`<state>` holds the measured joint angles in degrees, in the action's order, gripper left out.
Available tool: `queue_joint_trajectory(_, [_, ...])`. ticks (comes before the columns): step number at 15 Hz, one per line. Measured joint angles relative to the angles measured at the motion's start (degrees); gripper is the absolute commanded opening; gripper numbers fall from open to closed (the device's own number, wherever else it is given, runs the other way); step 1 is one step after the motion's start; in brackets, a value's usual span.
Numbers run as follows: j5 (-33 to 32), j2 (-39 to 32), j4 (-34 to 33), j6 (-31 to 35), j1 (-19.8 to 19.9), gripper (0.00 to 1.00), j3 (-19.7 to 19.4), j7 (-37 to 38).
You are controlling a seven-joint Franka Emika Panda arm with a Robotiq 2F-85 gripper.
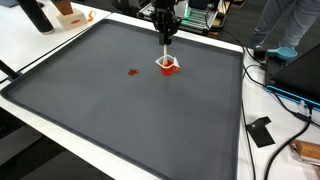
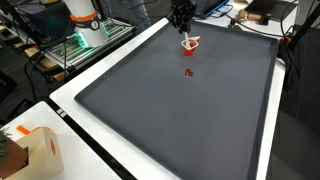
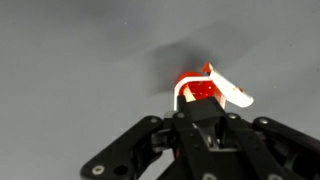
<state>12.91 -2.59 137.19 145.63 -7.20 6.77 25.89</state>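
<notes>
In an exterior view I see the gripper [image 1: 167, 52] reaching down toward a small cup [image 1: 168, 67], red with a white rim, which stands on the grey mat [image 1: 120, 115] toward its far edge. A tiny red scrap [image 1: 131, 72] lies on the mat near the cup, apart from it.

In an exterior view the cup [image 2: 190, 44] sits right under the gripper [image 2: 186, 34], with the scrap [image 2: 188, 72] closer to the camera.

In the wrist view the cup [image 3: 203, 90] is just ahead of the black fingers. Its inside shows bright red, and a white stick reaches down into it. The fingers hold the stick, above the cup.
</notes>
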Motion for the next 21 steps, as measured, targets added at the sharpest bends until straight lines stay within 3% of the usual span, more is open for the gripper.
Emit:
queue_joint_trajectory(7, [2.7, -1.0, 0.0, 1.1, -0.3, 0.06, 0.4, -3.5])
queue_joint_trajectory(21, [23.8, -3.2, -0.1, 1.1, 3.9, 0.06, 0.0, -29.1])
